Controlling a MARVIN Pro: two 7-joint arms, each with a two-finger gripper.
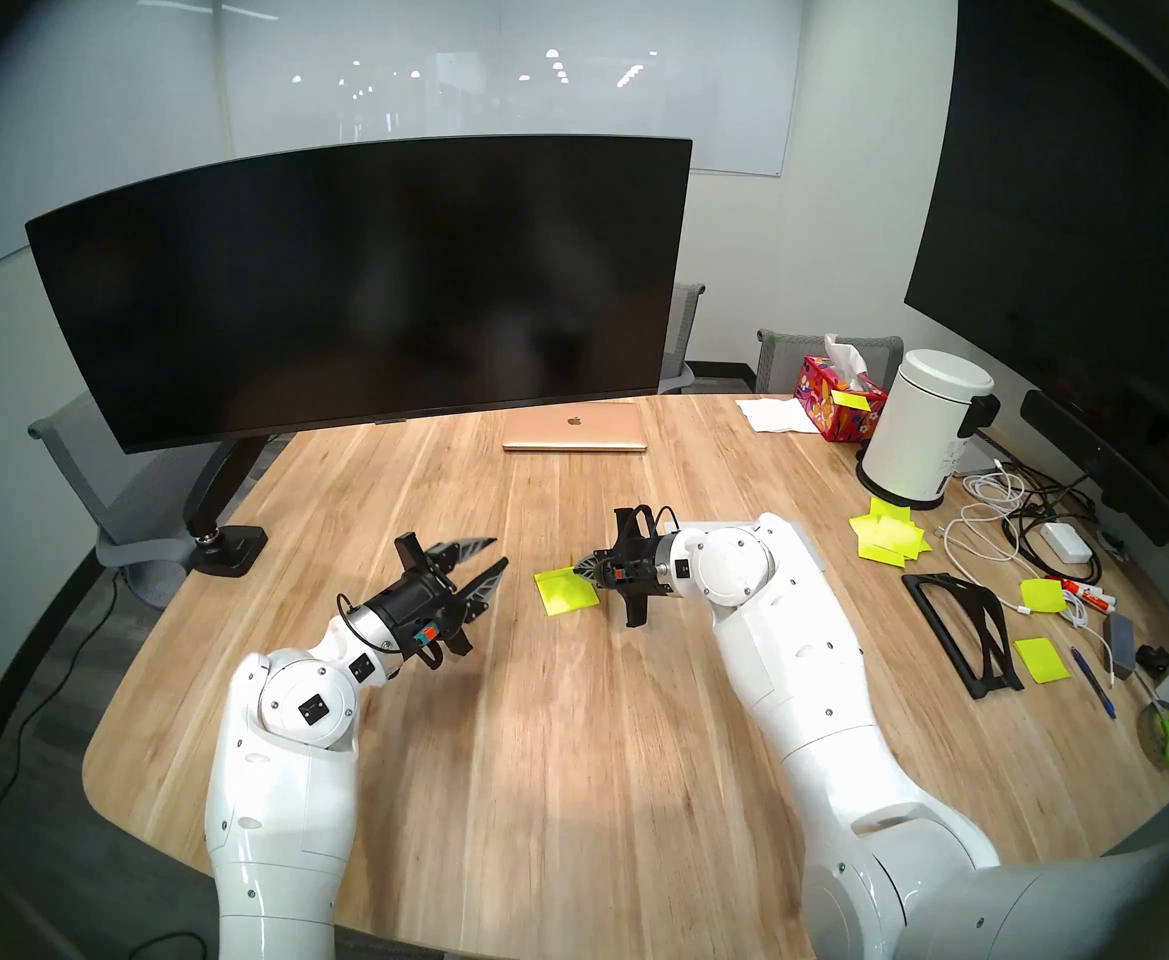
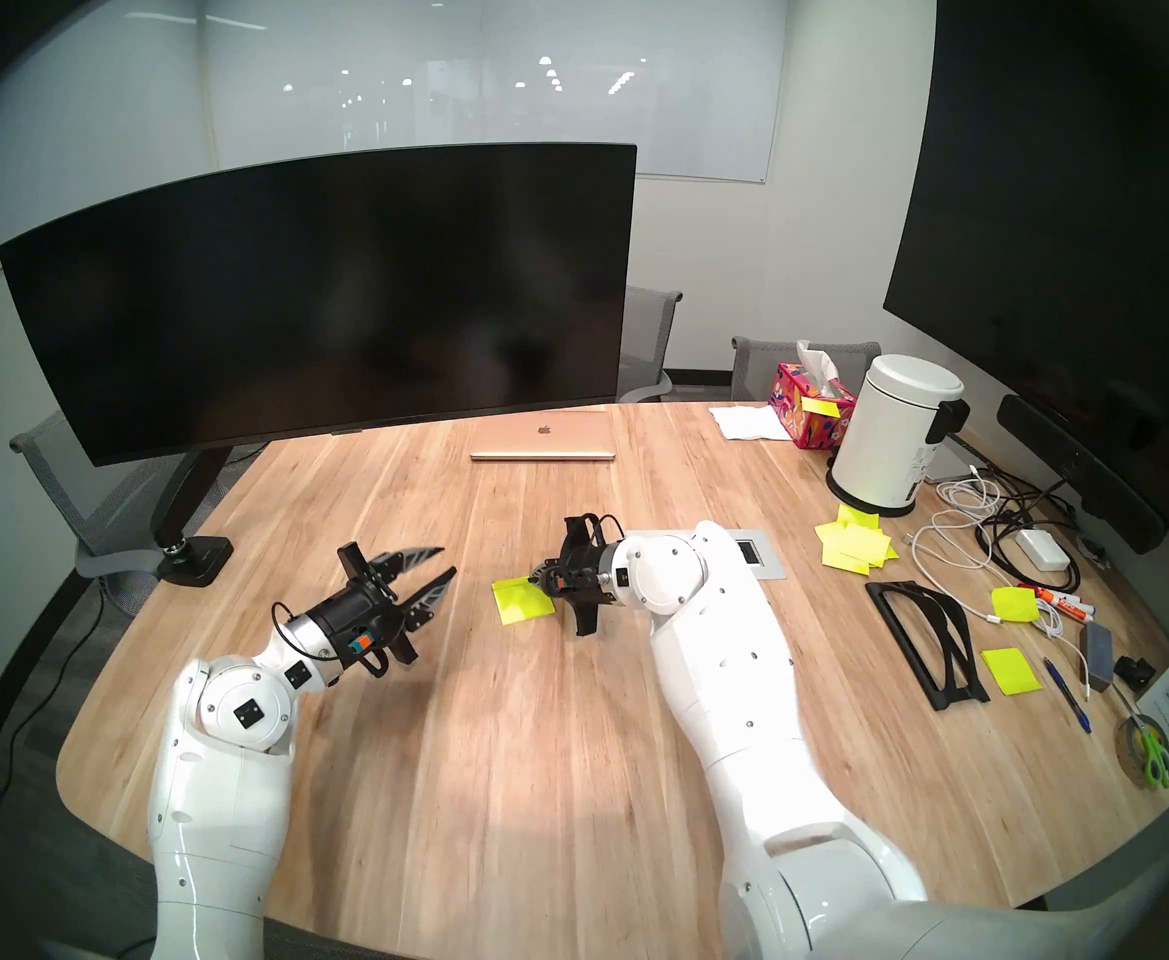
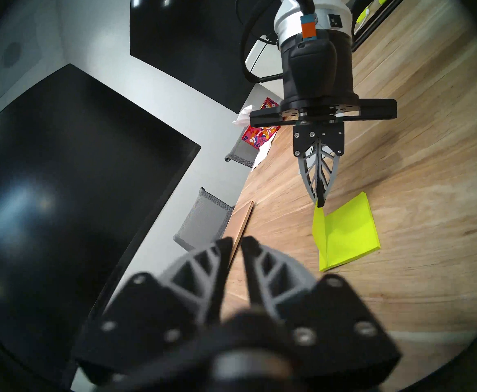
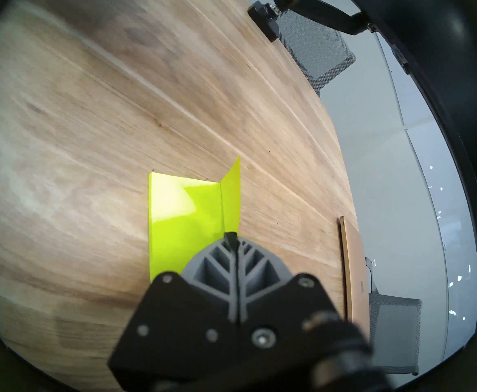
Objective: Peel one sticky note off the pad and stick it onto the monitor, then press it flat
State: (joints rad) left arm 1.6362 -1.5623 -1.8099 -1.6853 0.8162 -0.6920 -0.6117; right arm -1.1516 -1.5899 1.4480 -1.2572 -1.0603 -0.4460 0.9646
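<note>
Neon yellow-green pad (image 1: 565,591), black monitor (image 1: 360,293)

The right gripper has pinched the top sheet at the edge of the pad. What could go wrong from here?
1. Nothing holds the pad down: the left gripper hangs open beside it, so the pad may lift with the sticky note.
2. The right gripper pinches only one edge, so the sheet may slip or crease.
3. The monitor is far off; the limp note may fold on the way.

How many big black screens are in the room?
2. The wide curved monitor stands on its arm mount at the table's far left. The taller flat screen hangs at the right, its edges cut off by the view.
</note>
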